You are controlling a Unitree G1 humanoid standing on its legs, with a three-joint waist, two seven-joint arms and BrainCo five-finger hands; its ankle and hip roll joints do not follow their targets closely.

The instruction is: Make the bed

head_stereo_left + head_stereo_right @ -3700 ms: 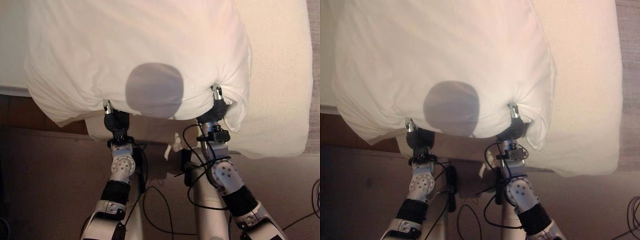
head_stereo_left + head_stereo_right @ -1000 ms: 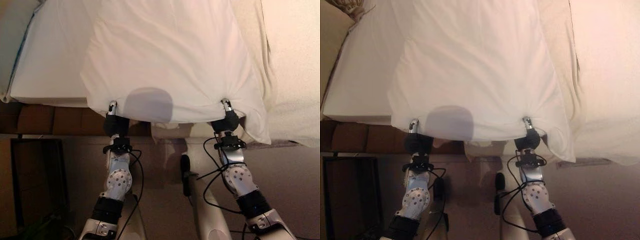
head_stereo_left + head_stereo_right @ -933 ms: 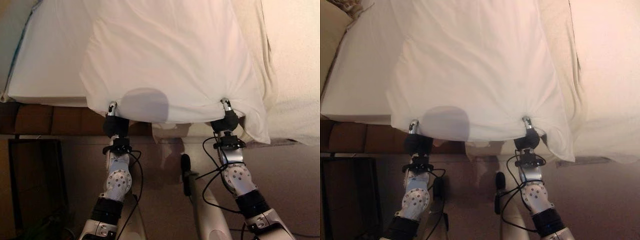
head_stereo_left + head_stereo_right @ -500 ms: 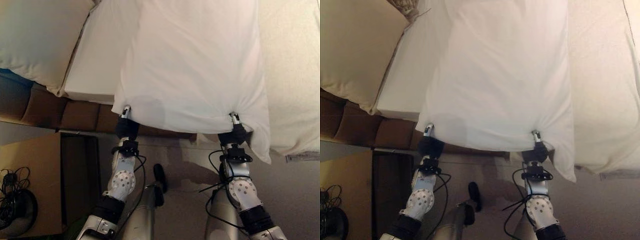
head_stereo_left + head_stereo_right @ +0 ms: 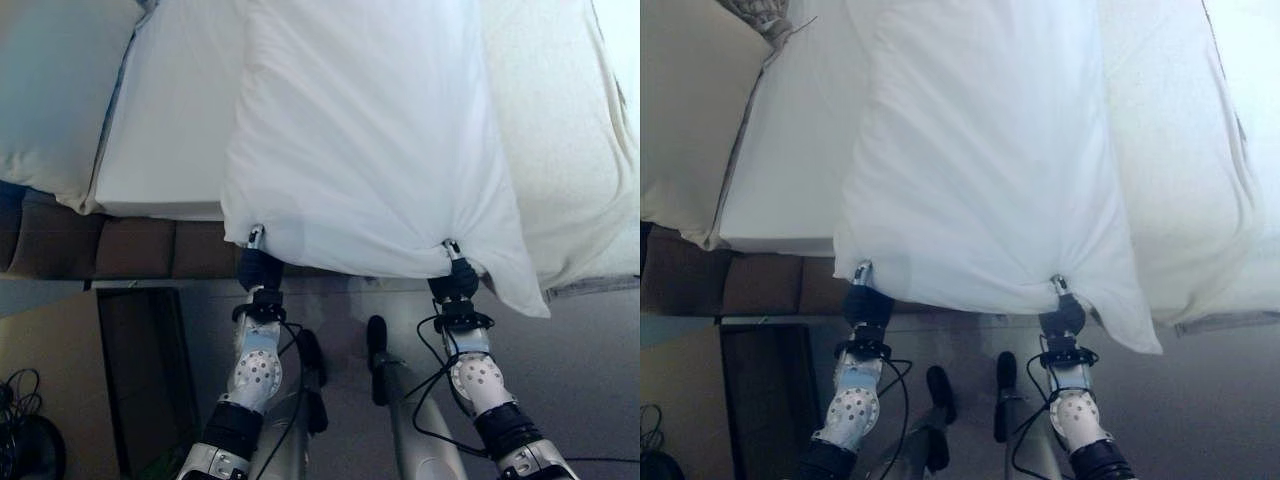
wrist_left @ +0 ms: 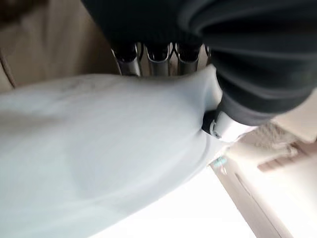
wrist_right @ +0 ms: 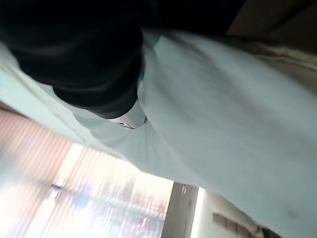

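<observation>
Left eye view: the bed [image 5: 160,150] is the biggest thing, with a flat white sheet. A big pillow [image 5: 370,130] hangs over its near edge, beside another pillow [image 5: 45,90] at the far left. The left robot hand [image 5: 255,262] pinches one near corner of the big pillow, and the right robot hand [image 5: 452,278] pinches the near edge, well in from the other corner (both hold tight on the cloth). To do this step well, I think both hands should lift together, keep the pillow level, and lay it flat next to the other pillow before letting go.
</observation>
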